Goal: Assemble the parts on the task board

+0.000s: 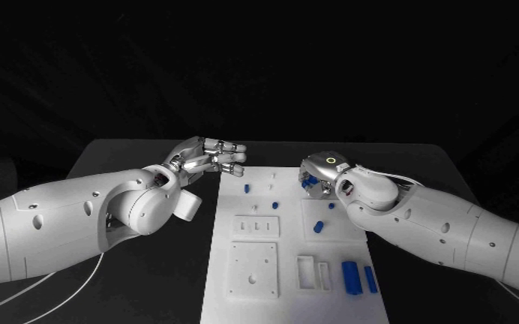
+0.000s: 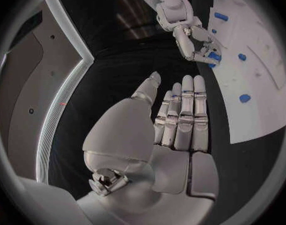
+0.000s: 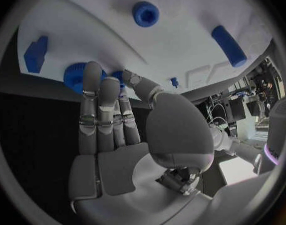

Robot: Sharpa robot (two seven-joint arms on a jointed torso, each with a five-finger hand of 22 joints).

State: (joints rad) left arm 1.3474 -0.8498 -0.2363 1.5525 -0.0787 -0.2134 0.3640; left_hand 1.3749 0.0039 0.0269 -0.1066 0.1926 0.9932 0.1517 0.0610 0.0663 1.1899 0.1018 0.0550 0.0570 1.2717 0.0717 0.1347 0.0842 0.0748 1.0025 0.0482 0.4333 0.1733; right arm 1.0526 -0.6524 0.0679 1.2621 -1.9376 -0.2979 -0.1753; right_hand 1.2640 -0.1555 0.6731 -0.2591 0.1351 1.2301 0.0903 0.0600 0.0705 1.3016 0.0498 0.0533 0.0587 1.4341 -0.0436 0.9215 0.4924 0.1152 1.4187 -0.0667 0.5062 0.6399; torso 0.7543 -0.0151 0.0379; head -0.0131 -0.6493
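My right hand reaching blue disc on board, grasp unclear; next: close, lift. Left hand empty, fingers straight.

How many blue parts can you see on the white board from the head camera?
7: far-left part, nearer part, centre part, tiny part, large cylinder and slim cylinder near-right, one part at the right hand, which may hide more.

The white task board is lying flat in the middle of the black table, its long side running away from the robot. Small blue parts are sitting on it: two cylinders lying side by side near its right front corner, a short peg mid-board, and smaller pieces farther back.
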